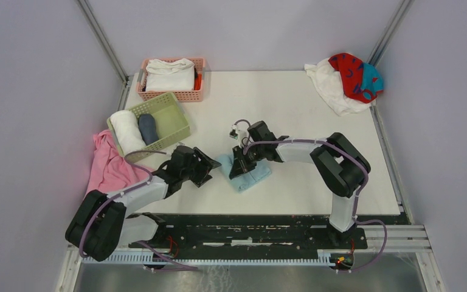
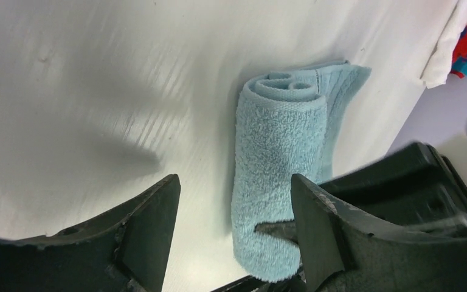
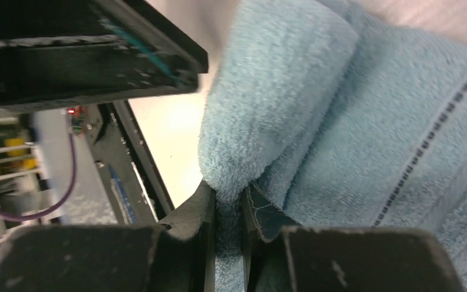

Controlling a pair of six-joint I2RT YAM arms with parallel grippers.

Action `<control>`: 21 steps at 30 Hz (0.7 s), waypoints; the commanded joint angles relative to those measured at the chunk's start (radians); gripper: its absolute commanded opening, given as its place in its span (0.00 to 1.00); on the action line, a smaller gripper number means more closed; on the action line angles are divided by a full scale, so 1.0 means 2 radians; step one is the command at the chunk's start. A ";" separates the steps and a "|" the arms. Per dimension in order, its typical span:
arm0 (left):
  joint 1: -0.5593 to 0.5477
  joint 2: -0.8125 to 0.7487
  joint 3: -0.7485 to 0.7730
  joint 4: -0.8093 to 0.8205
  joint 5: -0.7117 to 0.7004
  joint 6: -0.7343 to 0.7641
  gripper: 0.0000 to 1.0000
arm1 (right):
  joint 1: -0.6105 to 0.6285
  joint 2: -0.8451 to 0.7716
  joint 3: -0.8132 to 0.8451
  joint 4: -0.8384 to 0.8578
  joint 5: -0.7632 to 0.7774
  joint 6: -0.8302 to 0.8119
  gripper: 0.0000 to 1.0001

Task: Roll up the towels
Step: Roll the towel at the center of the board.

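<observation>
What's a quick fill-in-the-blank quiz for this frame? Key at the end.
1. The right hand is shut on the light ____ towel.
2. The left hand is ____, holding nothing.
3. The green basket holds ____ rolled towels.
4. The red towel lies at the far ____ corner of the table.
Missing: blue; open; two; right.

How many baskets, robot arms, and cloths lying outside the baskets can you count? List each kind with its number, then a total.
Baskets: 2 (pink basket, green basket)
Robot arms: 2 (left arm, right arm)
Cloths outside the baskets: 4 (pink cloth, light blue towel, white towel, red towel)
Total: 8
</observation>
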State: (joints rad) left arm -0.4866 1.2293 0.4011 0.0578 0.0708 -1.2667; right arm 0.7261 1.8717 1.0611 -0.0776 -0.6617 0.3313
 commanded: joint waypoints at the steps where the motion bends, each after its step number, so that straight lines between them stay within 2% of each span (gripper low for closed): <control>1: -0.001 -0.022 -0.009 0.003 0.001 0.022 0.74 | -0.032 0.023 -0.036 0.093 -0.116 0.071 0.06; 6: -0.001 0.016 -0.001 0.060 0.037 0.022 0.75 | -0.058 0.052 -0.071 0.121 -0.124 0.114 0.07; 17: -0.007 0.120 0.036 0.143 0.087 0.013 0.74 | -0.076 0.091 -0.077 0.073 -0.095 0.097 0.09; 21: -0.013 0.159 0.041 0.134 0.085 0.003 0.67 | -0.077 0.086 -0.071 0.045 -0.080 0.083 0.10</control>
State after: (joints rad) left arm -0.4973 1.4803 0.4610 0.3035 0.2241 -1.2583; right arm 0.5774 2.0045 0.9348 0.1390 -0.9539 0.5613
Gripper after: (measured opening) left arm 0.711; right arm 0.209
